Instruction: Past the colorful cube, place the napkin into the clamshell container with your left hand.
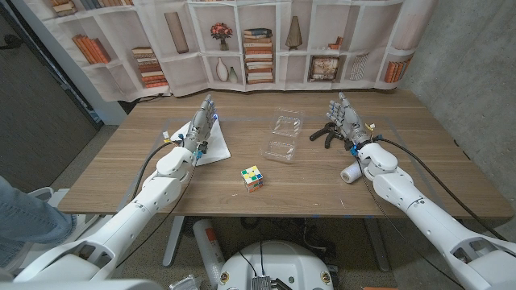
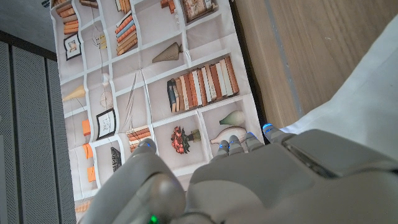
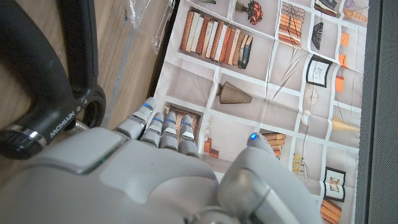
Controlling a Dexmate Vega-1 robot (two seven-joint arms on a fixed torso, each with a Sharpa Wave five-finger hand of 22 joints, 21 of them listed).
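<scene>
The left robot hand (image 1: 200, 126) sits left of centre in the head view, over the white napkin (image 1: 211, 147), fingers loosely apart and holding nothing. Nearest, low in the middle, the colorful cube (image 1: 252, 179) stands on the wooden surface (image 1: 121, 173), with a small white roll (image 1: 351, 173) to its right. Beyond the cube lies the open clear clamshell container (image 1: 284, 134). Right of it the right robot hand (image 1: 345, 118) is spread and empty beside a black clamp tool (image 1: 325, 134), marked "MOVIUN" in the right wrist view.
</scene>
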